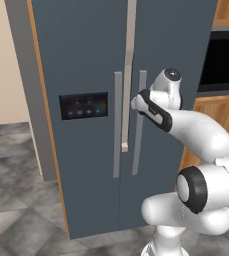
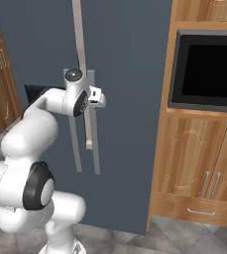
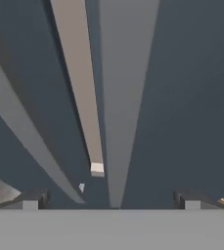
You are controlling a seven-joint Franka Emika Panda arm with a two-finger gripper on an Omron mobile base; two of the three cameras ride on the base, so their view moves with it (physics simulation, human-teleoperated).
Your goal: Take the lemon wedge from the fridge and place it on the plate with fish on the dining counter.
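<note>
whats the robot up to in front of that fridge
The white arm has its open gripper up near the front of the dark blue fridge, level with the two grey door handles in the middle. The fingertips stand wide apart with a handle still ahead of them, not yet closed on it. Both fridge doors look shut, so nothing has been taken out.

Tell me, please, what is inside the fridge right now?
That cannot be seen: both doors of the fridge are shut. Only its grey handles and black panel show; any lemon wedge is hidden.
</note>
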